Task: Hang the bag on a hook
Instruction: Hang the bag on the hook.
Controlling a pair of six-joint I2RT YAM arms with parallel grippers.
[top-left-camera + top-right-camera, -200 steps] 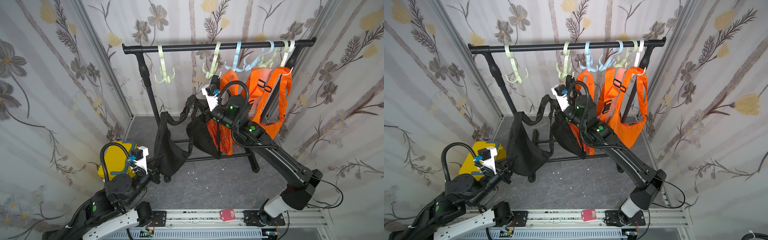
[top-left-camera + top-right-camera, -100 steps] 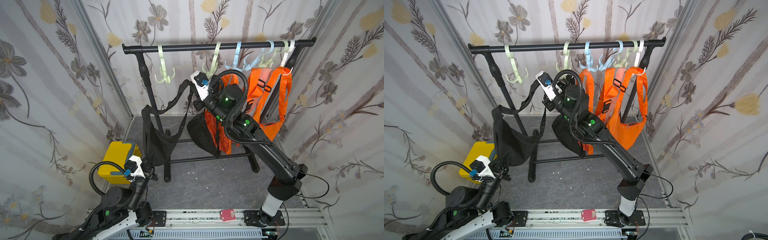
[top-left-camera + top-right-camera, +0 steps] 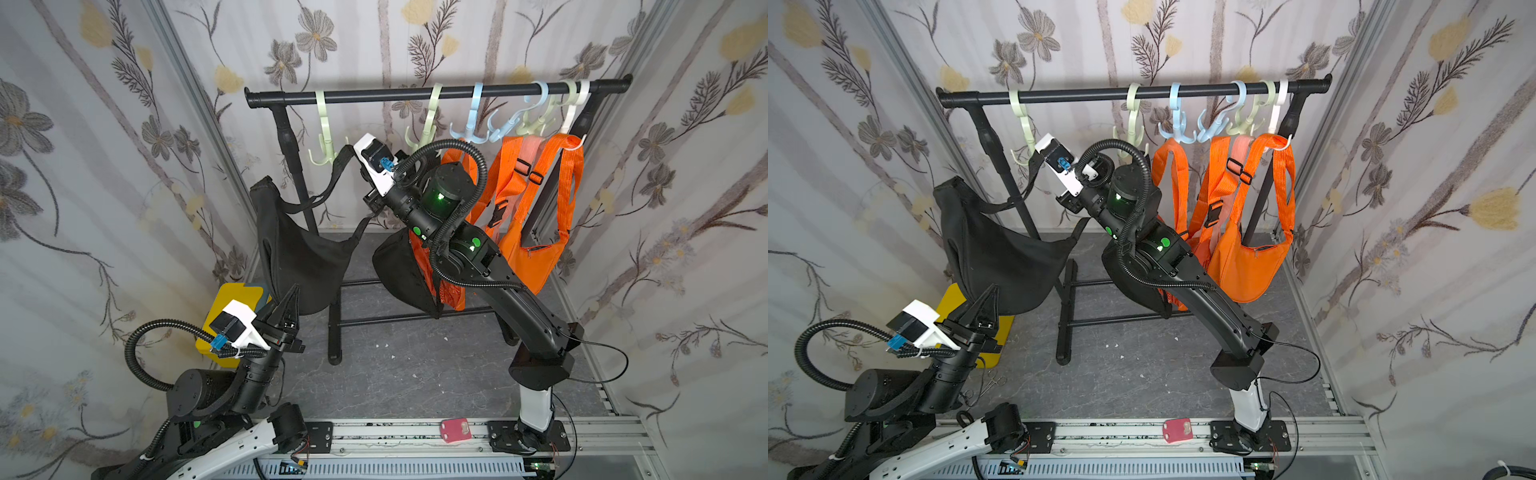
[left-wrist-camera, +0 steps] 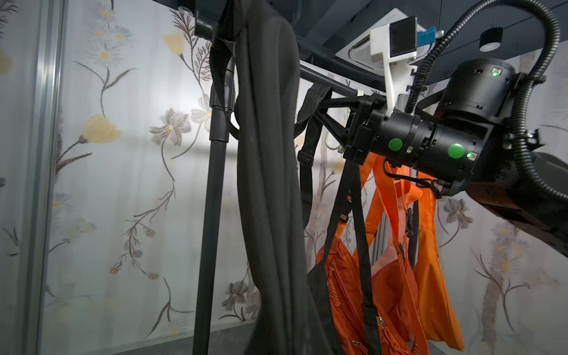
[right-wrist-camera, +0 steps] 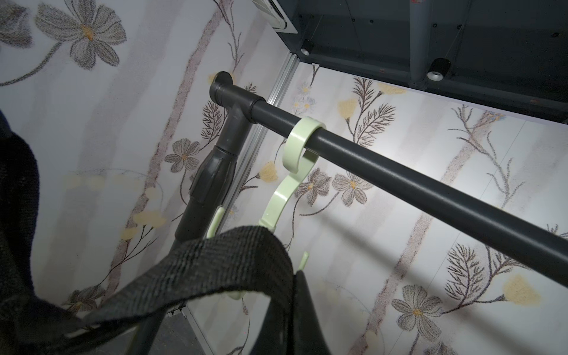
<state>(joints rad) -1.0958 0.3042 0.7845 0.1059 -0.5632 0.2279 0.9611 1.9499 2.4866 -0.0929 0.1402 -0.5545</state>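
The strap [image 5: 215,261] partly hides the green hook [image 5: 279,199].

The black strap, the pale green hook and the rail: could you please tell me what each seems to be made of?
The black strap seems woven webbing, probably nylon or polyester: matt, with a ribbed weave. The pale green hook seems moulded plastic: smooth, soft sheen. The rail is likely painted metal tube, satin black with an even highlight; plastic cannot be ruled out.
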